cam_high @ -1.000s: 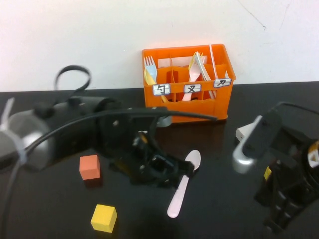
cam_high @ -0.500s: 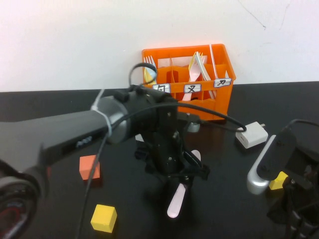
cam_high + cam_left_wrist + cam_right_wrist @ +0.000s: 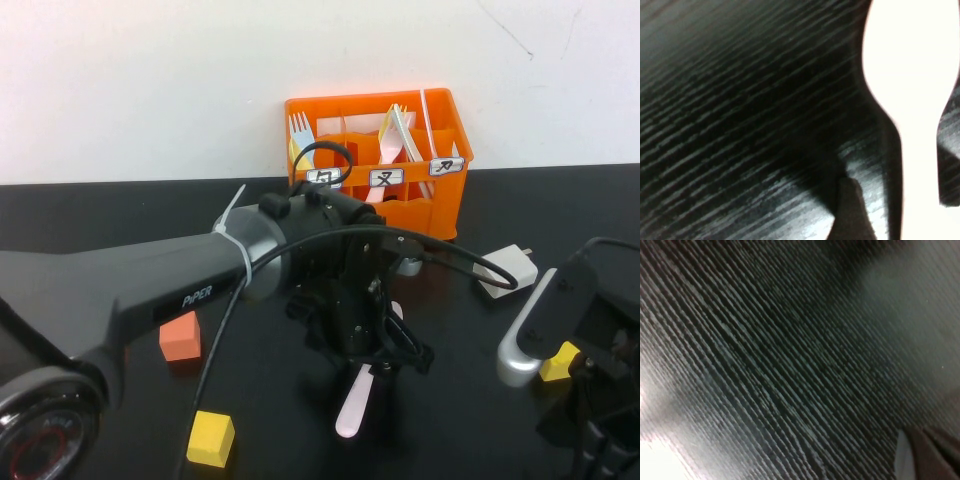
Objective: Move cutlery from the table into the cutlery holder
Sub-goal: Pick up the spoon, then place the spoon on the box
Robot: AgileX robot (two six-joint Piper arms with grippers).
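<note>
Cutlery left on the table (image 3: 120, 215) comes to one piece: a pale pink spoon (image 3: 356, 402) lying flat in front of the cutlery holder (image 3: 380, 165), its handle end toward the near edge and most of its bowl hidden under the left arm. In the left wrist view the same spoon (image 3: 912, 90) fills the frame close up, its neck running down beside a dark fingertip (image 3: 850, 210).

Since a second ago the left arm has swung from a low sideways reach to a pose straight above the spoon, and over the last half second it has shifted only slightly. The left gripper (image 3: 375, 350) now sits right over the spoon's bowl end; its fingers are spread, not yet pinched on the spoon. The right arm has drawn back toward the near right corner, uncovering a white charger plug (image 3: 504, 271) and a second yellow cube (image 3: 560, 362). The right gripper (image 3: 590, 445) hangs there, well above bare table, and its fingers are shut.

Counted: one spoon on the table; one orange cube (image 3: 180, 336); two yellow cubes, the other near the front left (image 3: 210, 438); one plug. The holder stands at the back against the wall with three white labels, a fork (image 3: 300, 128) upright at its left end and several pale and yellow pieces leaning together in its right part.
</note>
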